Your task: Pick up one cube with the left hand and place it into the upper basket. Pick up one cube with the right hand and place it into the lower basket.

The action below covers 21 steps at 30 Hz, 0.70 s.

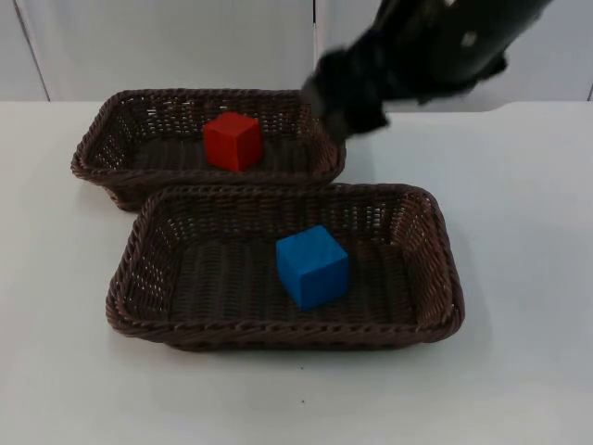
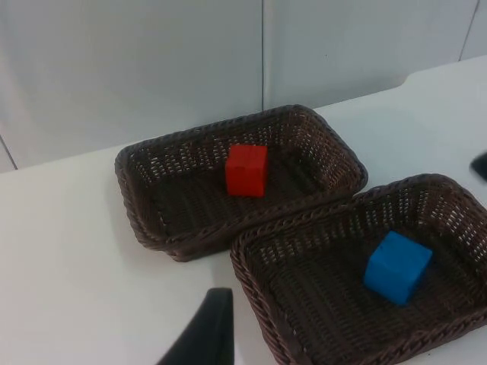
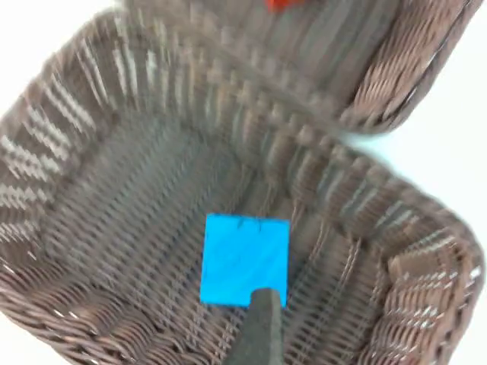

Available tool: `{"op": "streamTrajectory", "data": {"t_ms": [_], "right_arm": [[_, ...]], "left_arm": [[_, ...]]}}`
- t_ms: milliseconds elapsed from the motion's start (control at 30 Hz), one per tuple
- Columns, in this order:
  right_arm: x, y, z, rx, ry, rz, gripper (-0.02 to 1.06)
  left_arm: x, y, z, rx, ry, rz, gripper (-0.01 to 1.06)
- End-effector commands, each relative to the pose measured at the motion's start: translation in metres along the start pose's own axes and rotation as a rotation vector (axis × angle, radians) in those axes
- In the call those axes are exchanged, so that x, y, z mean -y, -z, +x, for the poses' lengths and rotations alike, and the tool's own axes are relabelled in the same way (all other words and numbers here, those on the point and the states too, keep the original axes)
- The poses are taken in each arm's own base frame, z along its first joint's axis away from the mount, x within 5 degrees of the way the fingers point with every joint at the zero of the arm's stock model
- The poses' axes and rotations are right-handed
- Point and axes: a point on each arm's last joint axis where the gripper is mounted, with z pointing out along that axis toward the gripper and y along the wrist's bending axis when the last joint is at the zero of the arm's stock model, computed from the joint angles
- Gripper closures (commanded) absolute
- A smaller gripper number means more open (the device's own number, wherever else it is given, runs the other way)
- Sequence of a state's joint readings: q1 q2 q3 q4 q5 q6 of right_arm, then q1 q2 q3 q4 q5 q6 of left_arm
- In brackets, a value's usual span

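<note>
Though skewed, blue cube in lower basket

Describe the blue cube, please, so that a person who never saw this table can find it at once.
On the white table stand two dark brown wicker baskets, one behind the other. Look into the lower basket, the one farther from the grey wall: the blue cube lies on its floor, slightly turned. The only other cube is the red cube, and it sits in the upper basket.

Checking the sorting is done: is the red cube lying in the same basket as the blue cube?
No, the red cube sits in the upper basket, while the blue cube sits in the lower basket.
</note>
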State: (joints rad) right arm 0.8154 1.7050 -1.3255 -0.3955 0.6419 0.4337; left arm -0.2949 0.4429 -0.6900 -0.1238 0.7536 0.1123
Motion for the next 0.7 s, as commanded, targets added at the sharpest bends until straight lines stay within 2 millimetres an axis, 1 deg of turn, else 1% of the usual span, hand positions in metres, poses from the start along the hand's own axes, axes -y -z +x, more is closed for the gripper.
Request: {"op": "streamTrajectory", "data": {"t_ms": [0,33,100,133,267,300,333,400,467,567,600,667], "right_arm": [[0.006,0.021,-0.006,0.041,-0.023,-0.003,0.33],[0.009,0.035,-0.009,0.07,-0.031,-0.005,0.33],[0.013,0.055,-0.013,0.113,-0.045,-0.01,0.33],[0.013,0.055,-0.013,0.113,-0.045,-0.01,0.33],[0.02,0.086,-0.017,0.189,-0.063,-0.019,0.33],[0.02,0.086,-0.017,0.189,-0.063,-0.019,0.33],[0.022,0.095,-0.017,0.21,-0.068,-0.022,0.33],[0.025,0.106,-0.013,0.232,-0.072,-0.025,0.33],[0.026,0.11,-0.01,0.238,-0.073,-0.027,0.33],[0.03,0.122,0.002,0.251,-0.074,-0.03,0.33],[0.03,0.122,0.002,0.251,-0.074,-0.03,0.33],[0.033,0.128,0.014,0.256,-0.073,-0.033,0.33]], "left_arm": [[0.0,0.001,0.0,0.012,-0.001,0.001,0.0],[0.0,0.001,0.0,0.012,-0.001,0.001,0.0],[0.0,0.001,0.001,0.009,-0.001,0.001,0.0],[0.0,0.001,0.001,0.009,-0.001,0.001,0.0],[0.0,0.001,0.001,0.005,-0.001,0.001,0.0],[0.0,0.001,0.001,0.005,-0.001,0.001,0.0],[0.0,0.001,0.001,0.001,0.0,0.003,0.0],[0.001,0.001,0.002,-0.006,0.004,0.007,0.0],[0.001,0.001,0.002,-0.007,0.005,0.009,0.0],[0.002,0.007,0.004,0.012,0.004,0.011,0.0],[0.002,0.007,0.004,0.012,0.004,0.011,0.0],[0.002,0.016,0.005,0.051,-0.018,0.01,0.0]]}}
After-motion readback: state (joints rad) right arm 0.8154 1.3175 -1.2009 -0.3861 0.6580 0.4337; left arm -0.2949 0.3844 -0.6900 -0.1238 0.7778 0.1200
